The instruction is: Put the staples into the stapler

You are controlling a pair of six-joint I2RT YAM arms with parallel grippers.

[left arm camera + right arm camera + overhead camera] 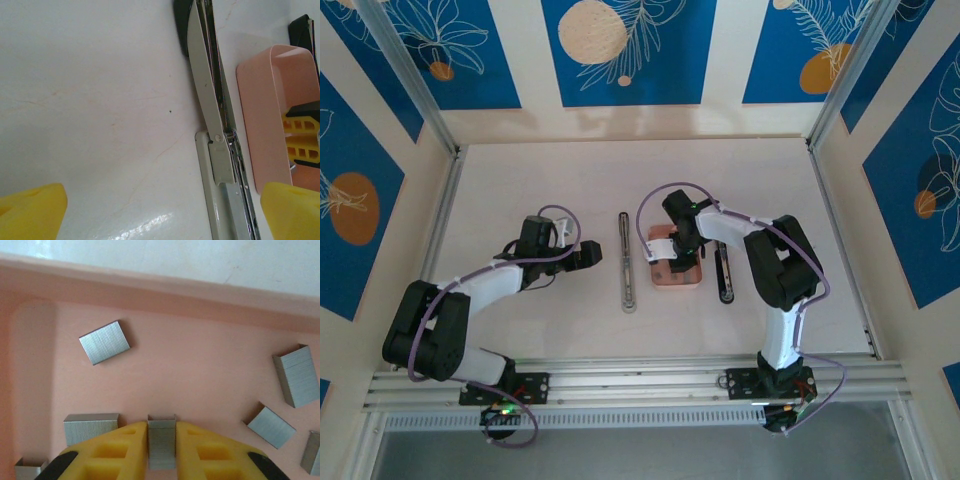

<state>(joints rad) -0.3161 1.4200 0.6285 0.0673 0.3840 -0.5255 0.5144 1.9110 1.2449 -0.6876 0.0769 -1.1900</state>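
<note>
The stapler lies opened out flat on the table, its silver-grey rail (627, 262) (220, 150) running lengthwise. A narrow black bar (723, 275) lies apart from it, right of the pink tray (660, 283). My left gripper (588, 255) (162, 212) stands open just left of the rail, with nothing between its yellow fingers (30, 212). Down inside the pink tray (200, 370), my right gripper (678, 262) (161, 426) is shut on one strip of staples (161, 445). Several more staples lie loose on the tray floor, one at the upper left (104, 342) and one at the right (296, 375).
The tray wall (260, 100) stands close beside the rail's right side. The right arm's yellow fingers (300, 137) show over the tray's rim. Bare table spreads left of the rail (100, 100). Aluminium frame rails (445, 215) edge the table.
</note>
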